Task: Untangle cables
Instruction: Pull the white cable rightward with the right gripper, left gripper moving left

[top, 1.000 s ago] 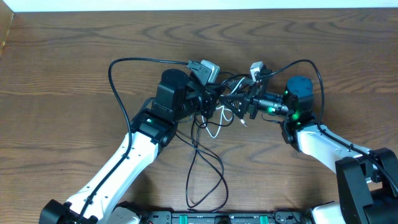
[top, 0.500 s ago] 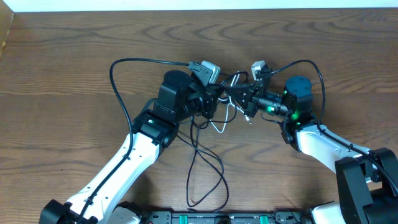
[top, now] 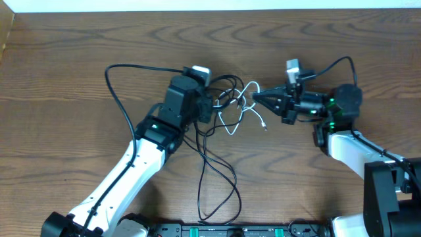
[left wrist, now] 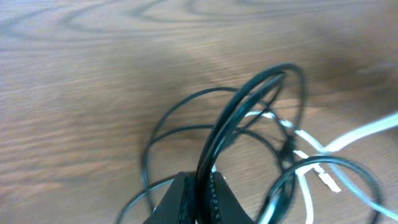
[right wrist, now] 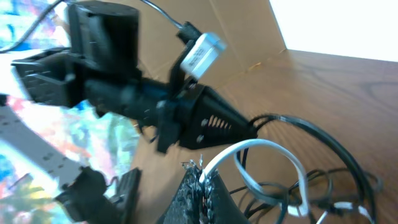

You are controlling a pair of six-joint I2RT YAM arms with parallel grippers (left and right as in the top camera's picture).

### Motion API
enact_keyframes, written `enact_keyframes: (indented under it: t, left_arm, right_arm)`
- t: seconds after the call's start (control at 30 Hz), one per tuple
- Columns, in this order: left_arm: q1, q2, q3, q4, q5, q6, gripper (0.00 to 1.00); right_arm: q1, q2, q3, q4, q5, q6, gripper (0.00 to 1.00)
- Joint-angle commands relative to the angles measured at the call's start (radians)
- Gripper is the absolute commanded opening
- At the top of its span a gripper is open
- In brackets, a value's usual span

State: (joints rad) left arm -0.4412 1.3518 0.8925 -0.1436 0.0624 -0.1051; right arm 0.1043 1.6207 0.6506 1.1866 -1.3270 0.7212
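Note:
The cables lie tangled in the middle of the table. Several thin black cables (top: 235, 184) loop toward the front edge, and one white cable (top: 248, 87) curls through them. My left gripper (top: 212, 105) is shut on a bundle of black strands; in the left wrist view the jaws (left wrist: 199, 190) pinch them as the black loop (left wrist: 249, 99) arches up, with the white cable (left wrist: 348, 134) to the right. My right gripper (top: 255, 97) is shut on the white cable; in the right wrist view its fingertips (right wrist: 202, 180) clamp the white loop (right wrist: 273, 146).
The wooden table (top: 79, 46) spreads around the tangle. A thick black lead (top: 110, 82) arcs out from the left arm, and another lead (top: 342, 60) arcs over the right arm. The white plug end (top: 264, 124) hangs above the wood.
The right gripper has shut on the white cable and drawn back to the right. The left arm has shifted a little left, so the tangle now stretches between them.

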Motion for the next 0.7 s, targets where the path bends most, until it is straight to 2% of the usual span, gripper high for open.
enact_keyframes:
  t: [0.0,0.33,0.67]
  left_arm:
    - [0.058,-0.016,0.004,-0.036,-0.057,0.002,0.08]
    - [0.240,-0.016,0.004,-0.103,-0.056,0.002,0.08]
    - [0.365,-0.016,0.004,-0.121,-0.055,-0.003,0.08]
  right_arm:
    - [-0.047,0.001,0.000,0.013,-0.136,0.098,0.01]
    - [-0.128,0.001,-0.011,-0.105,-0.172,0.083,0.01]
    - [-0.198,0.001,-0.059,-0.106,-0.168,0.080,0.01]
